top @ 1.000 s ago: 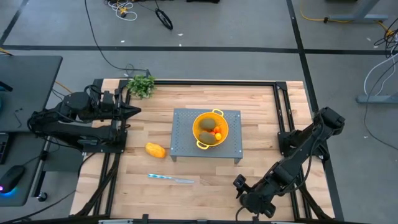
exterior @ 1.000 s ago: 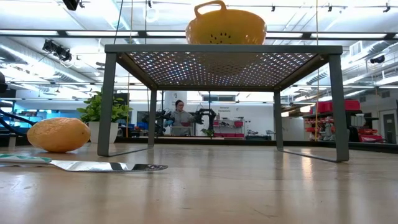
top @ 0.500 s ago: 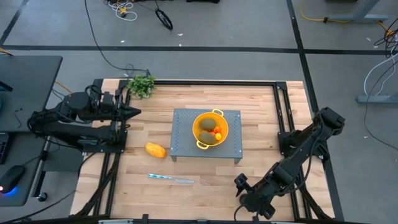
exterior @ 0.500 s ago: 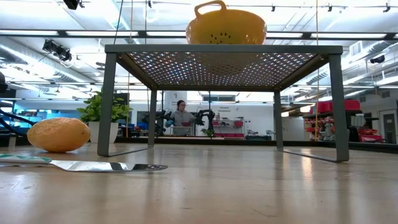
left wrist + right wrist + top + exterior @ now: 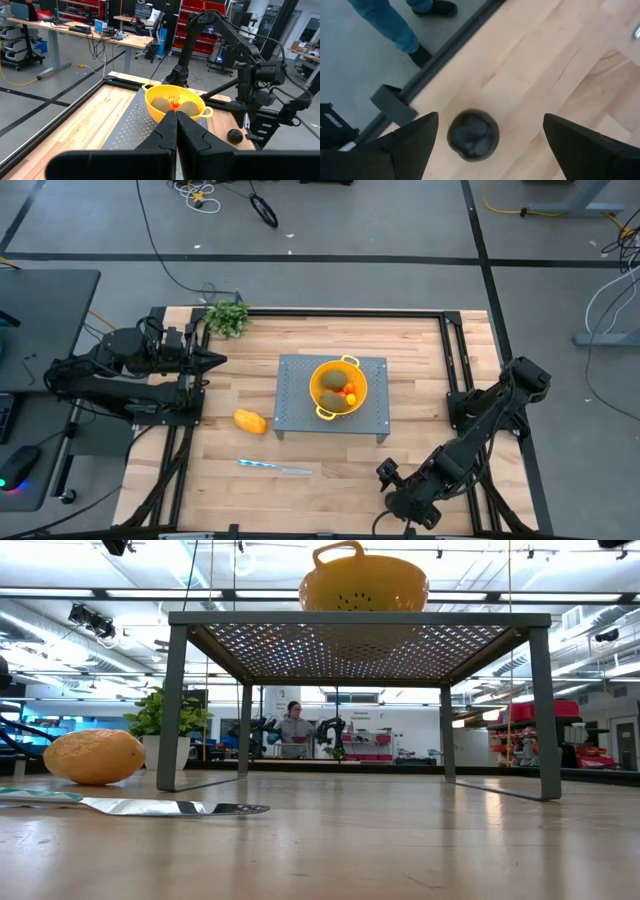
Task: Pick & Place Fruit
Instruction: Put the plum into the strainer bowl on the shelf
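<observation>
arms: dark, jointed | fingers: black, possibly matte

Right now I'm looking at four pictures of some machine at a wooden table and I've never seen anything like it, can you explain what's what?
It is a robot with two dark arms, each ending in a two-finger claw. One picture looks straight down on the table, one looks level across it, and two come from cameras on the wrists.

In the middle stands a grey mesh stand with a yellow colander on top, holding two brownish-green fruits and tiny orange-red ones. On the wood lie a yellow-orange oblong fruit, a silvery knife and, at the far corner, a leafy green bunch.

The left claw waits shut at the left edge, holding nothing. The right claw is open at the near right corner, directly above a small blackish round fruit, with a finger on either side. Nothing is held yet.
</observation>
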`<state>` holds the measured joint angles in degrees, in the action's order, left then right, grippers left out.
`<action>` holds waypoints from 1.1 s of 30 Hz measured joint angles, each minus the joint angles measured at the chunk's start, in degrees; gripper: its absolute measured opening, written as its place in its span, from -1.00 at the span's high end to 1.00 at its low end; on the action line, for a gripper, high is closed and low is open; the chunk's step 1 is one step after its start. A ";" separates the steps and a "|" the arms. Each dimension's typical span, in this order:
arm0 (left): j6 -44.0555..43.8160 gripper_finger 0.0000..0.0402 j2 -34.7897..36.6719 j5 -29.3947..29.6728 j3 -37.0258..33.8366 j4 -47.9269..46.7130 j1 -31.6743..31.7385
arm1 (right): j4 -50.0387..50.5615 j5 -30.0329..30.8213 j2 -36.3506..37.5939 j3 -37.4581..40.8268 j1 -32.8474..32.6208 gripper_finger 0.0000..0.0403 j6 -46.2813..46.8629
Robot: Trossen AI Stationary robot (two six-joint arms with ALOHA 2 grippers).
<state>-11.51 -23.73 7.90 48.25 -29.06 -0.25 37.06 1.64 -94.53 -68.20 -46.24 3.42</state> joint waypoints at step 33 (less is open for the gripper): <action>1.14 0.99 0.01 0.44 0.00 0.00 0.00 | -3.19 -0.35 -11.13 0.02 -1.42 -0.84 0.66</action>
<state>-10.37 -23.71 8.34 48.25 -29.06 -0.25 33.87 1.30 -105.67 -68.18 -47.65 4.08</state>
